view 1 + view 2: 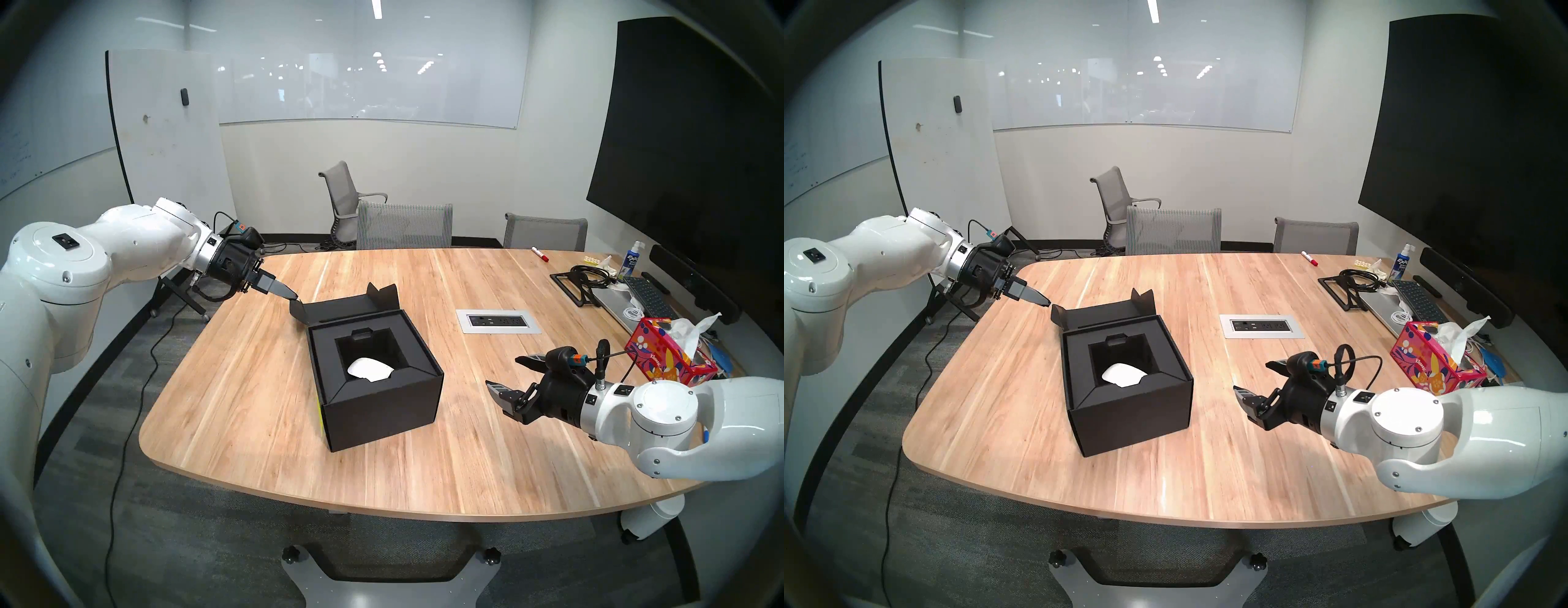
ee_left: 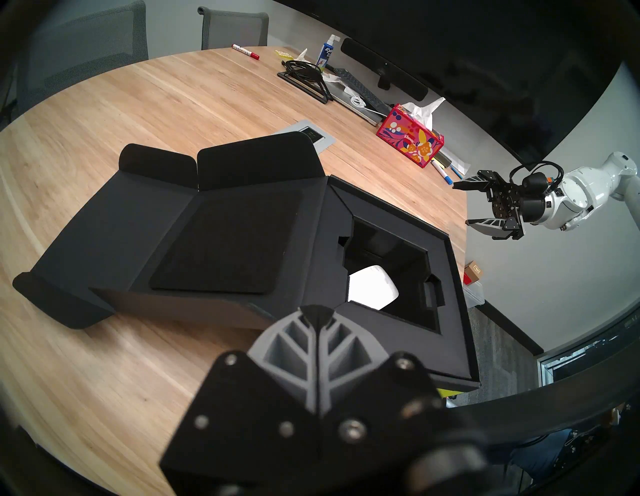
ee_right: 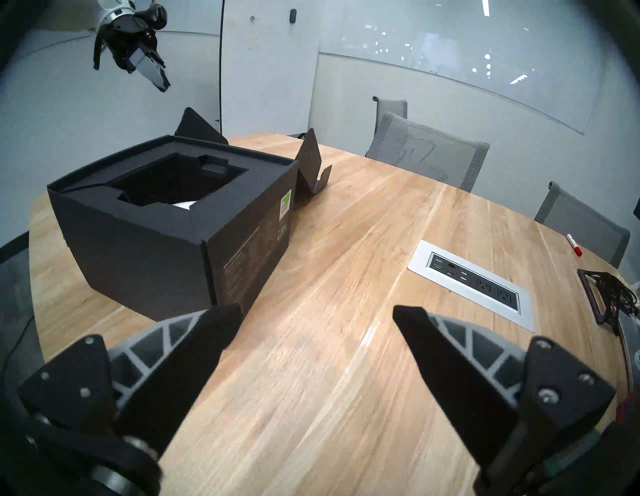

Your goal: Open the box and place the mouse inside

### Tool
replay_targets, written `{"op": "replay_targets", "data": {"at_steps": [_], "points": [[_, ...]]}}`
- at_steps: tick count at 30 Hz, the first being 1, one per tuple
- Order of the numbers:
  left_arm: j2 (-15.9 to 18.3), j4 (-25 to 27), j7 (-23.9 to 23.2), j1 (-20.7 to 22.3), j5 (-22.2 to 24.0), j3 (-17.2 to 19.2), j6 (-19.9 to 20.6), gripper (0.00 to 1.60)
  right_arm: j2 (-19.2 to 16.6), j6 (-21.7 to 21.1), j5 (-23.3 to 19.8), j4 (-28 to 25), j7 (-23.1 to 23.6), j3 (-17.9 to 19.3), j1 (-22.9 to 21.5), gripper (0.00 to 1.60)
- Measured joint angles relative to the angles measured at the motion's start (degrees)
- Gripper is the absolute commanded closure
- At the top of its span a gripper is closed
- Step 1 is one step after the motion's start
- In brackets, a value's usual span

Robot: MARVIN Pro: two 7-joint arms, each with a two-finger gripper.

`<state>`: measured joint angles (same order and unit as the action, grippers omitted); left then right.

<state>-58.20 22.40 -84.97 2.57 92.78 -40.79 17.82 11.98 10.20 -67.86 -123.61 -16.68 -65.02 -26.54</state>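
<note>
the large matte black cardboard box (image 1: 382, 399) stands open in the middle of the light wooden counter (image 1: 488, 458), its lid (image 2: 194, 242) folded back flat behind it. the small smooth white oval mouse (image 1: 370, 369) lies down in the black recessed insert (image 1: 326, 361), partly hidden by the insert's front edge. my left end effector (image 1: 292, 294) is closed tight, fingers pressed together with nothing between them; its tip hovers above the lid, clear of the raised corner flap. my right end effector (image 1: 507, 372) hangs above the counter well to the right of the box, jaws spread wide and empty, pointing toward it. a red floral tissue box (image 1: 666, 356) sits at the counter's far right edge.
</note>
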Motion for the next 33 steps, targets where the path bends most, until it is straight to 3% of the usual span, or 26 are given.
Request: {"op": "replay_targets", "data": {"at_steps": [17, 33], "points": [[0.01, 0.01, 0.0, 0.01, -0.11, 0.06, 0.02, 1.6, 5.06, 5.47, -2.48, 2.94, -3.26, 0.62, 6.09, 0.0], [0.02, 0.01, 0.0, 0.01, -0.19, 0.13, 0.03, 1.6, 8.57, 9.62, -0.58, 6.02, -3.98, 2.07, 9.62, 0.0]]}}
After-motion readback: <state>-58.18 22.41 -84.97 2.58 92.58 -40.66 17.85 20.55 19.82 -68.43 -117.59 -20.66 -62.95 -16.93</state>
